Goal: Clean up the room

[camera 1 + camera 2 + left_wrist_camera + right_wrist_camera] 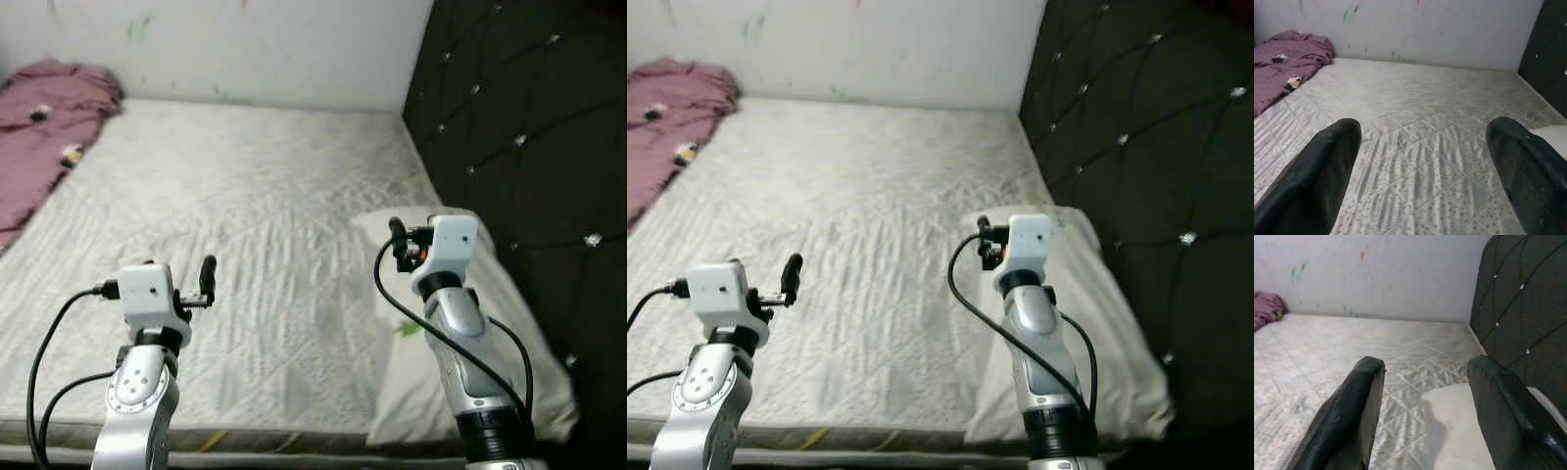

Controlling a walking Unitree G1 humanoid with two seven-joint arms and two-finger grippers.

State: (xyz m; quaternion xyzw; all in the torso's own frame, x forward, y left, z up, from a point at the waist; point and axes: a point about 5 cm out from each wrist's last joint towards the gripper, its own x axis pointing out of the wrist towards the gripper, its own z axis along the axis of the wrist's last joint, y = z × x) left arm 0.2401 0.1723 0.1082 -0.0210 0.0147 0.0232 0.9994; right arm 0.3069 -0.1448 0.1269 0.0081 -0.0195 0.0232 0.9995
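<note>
A bare white quilted mattress (245, 215) lies before me. On its far left edge is a crumpled purple blanket (39, 127) with small printed patches. A cream pillow (460, 333) rests at the right, next to the dark tufted headboard (529, 127). My left gripper (1425, 166) hovers open over the near left part of the mattress, holding nothing. Above the pillow's near end my right gripper (1425, 406) is raised, also open and holding nothing.
A white wall (245, 39) with faint paint marks runs behind the bed. The mattress's front edge (274, 439) lies just under my arms. The black headboard closes off the right side.
</note>
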